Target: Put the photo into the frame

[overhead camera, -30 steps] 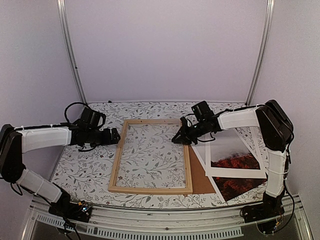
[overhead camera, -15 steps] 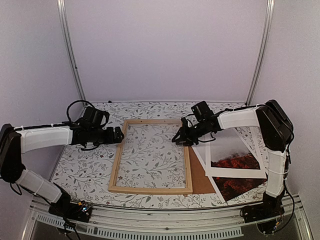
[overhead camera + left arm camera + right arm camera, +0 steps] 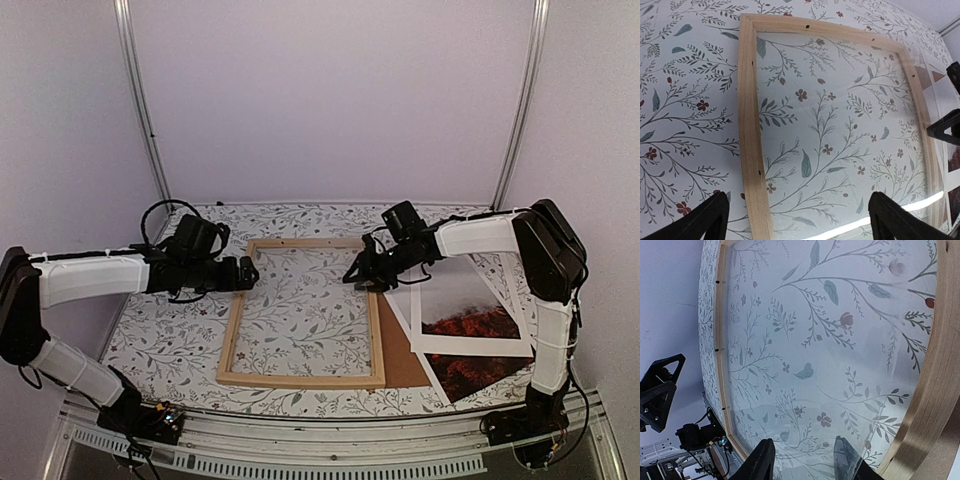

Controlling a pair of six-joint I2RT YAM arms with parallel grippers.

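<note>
The frame of light wood strips lies flat mid-table, a clear pane inside it. My left gripper is open and empty, low over the frame's left strip near its far corner; the strip passes between its spread fingers. My right gripper is partly open at the frame's right strip, the pane's edge between its fingers. The photo, dark red-orange, lies at the right, partly under a white mat whose opening shows misty grey and red.
A brown backing board lies under the mat and photo, against the frame's right side. The floral tablecloth covers the table. Metal posts stand at the back corners. A metal rail runs along the near edge.
My left gripper has moved right, from beside the frame to over its left strip. The right arm and the frame have barely moved.
</note>
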